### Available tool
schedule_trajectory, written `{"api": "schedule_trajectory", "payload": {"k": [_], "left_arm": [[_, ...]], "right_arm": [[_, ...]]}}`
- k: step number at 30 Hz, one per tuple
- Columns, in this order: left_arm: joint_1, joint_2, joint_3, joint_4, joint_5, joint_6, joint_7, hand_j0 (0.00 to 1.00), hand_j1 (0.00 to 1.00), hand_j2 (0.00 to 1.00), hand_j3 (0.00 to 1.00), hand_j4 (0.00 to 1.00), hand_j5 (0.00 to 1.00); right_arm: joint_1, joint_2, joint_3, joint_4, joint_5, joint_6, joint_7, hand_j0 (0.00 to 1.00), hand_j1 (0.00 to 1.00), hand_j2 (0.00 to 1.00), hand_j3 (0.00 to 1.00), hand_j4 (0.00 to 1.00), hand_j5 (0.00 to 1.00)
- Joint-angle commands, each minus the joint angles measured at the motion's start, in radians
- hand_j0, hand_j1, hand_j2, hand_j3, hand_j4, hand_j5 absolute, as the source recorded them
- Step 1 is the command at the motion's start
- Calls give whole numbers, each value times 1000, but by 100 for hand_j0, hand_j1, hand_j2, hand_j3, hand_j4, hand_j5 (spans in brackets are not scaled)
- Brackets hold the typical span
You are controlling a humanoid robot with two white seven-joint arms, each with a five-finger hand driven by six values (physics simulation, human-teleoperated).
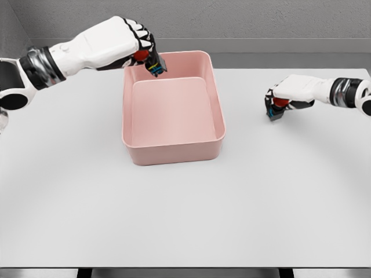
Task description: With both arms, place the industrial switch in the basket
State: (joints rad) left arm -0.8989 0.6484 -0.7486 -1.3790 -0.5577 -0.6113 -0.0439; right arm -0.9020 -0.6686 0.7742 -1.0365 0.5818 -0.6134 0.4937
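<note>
Pink basket (174, 152) sits in the middle of the frame. My left hand (136, 43) grips one switch (155, 65) over its upper left corner. My right hand (281, 99) grips another switch (275, 112), low at the right, well apart. If I let go early, I think the left one could hit the rim and bounce out.

No text, label, brand, number or sign can be read anywhere. The two small dark switches (155, 65) (275, 110), the pink basket (174, 152) and the white surface (185, 220) show no legible markings.
</note>
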Motion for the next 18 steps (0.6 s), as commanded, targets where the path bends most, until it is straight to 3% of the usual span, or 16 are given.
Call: {"api": "schedule_trajectory", "payload": {"k": [1,7,8,10,12,13,18], "left_arm": [[-2,-38,-34,24,-5,0,1,36,36,36,36,36,36],[6,-90,-38,166,-30,0,1,37,37,37,37,37,37],[5,-101,-71,192,-30,0,2,37,37,37,37,37,37],[3,-101,-75,198,-28,0,2,38,38,38,38,38,38],[-2,-101,-75,196,-24,0,6,63,63,63,63,63,63],[-3,-101,-75,195,-22,0,7,71,71,71,71,71,71],[-5,-95,-74,195,-22,0,9,100,100,100,100,100,100]], "right_arm": [[0,17,-1,-2,-7,3,-1,48,48,48,48,48,48],[-28,60,-1,-2,-8,3,-4,48,48,48,48,48,48],[-31,60,-1,-4,-8,3,-4,48,48,48,48,48,48],[-38,66,-1,-5,-10,3,-4,48,48,48,48,48,48],[-51,75,-3,-5,-10,3,-6,48,48,48,48,48,48],[-55,76,-3,-5,-10,3,-6,48,48,48,48,48,48],[-84,78,-1,-7,-30,3,-7,48,48,48,48,48,48]]}}
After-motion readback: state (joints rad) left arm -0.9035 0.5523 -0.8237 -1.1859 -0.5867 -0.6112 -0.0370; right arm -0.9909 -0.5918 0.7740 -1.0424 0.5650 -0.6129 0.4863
